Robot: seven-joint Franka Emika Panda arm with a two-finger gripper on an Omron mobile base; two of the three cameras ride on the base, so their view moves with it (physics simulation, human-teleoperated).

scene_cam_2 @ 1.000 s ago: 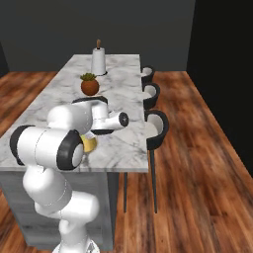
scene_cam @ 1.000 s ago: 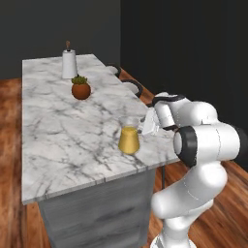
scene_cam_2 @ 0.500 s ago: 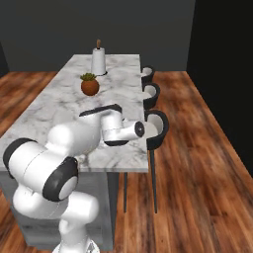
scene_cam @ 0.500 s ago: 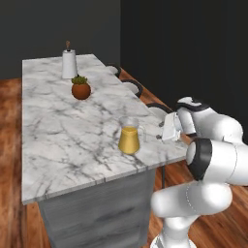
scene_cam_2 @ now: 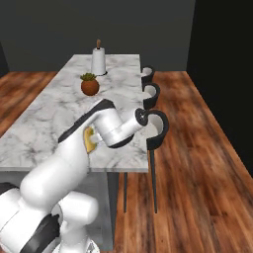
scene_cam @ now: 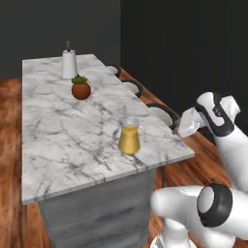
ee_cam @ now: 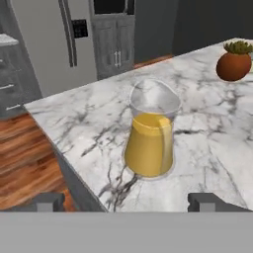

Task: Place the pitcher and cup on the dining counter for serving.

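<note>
**Pitcher released on the island**

Left base view is showing the gripper (scene_cam: pixel 186 127) now drawn back past the dining counter's (scene_cam: pixel 58 140) right edge, jaws spread and empty. The pitcher (scene_cam: pixel 129 136) is standing upright near the counter's near right corner. In the right base view, the arm is hiding most of the pitcher (scene_cam_2: pixel 89 140).

The pitcher (scene_cam: pixel 129 137) is clear glass holding amber-yellow liquid. It stands on the dining counter (scene_cam: pixel 58 131), whose white top is veined with grey over a grey base. Farther along that counter, a reddish-brown plant pot (scene_cam: pixel 81 90) carries green leaves, beyond it a white paper roll (scene_cam: pixel 69 64). The floor (scene_cam_2: pixel 197 143) beside the counter is red-brown wood.
</note>
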